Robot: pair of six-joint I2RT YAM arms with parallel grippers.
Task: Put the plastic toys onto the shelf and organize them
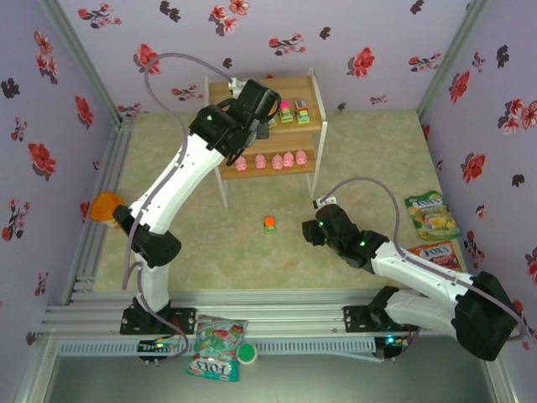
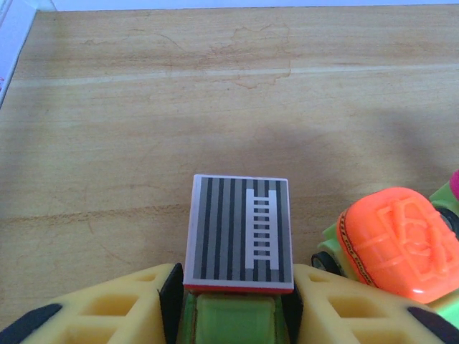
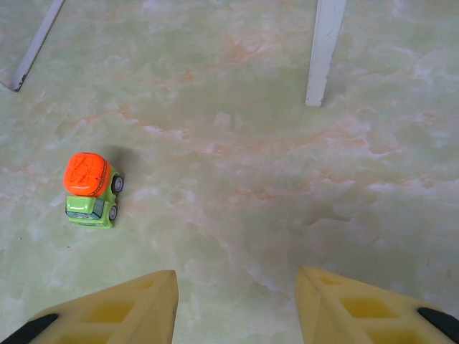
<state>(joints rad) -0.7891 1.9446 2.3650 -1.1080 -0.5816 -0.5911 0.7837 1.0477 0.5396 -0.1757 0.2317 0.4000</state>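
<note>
From above, the shelf (image 1: 309, 88) stands mid far edge of the table (image 1: 377, 168), with small cars (image 1: 294, 111) on its top board's right half and pink pigs (image 1: 275, 159) lining the lower board. A lone orange-topped car (image 1: 269, 223) sits mid-table. In the left wrist view, the left gripper (image 2: 229, 307) flanks a ladder-topped car (image 2: 239, 233) on the top board, but I cannot tell whether it grips. In the right wrist view, the right gripper (image 3: 237, 301) is spread and empty.
</note>
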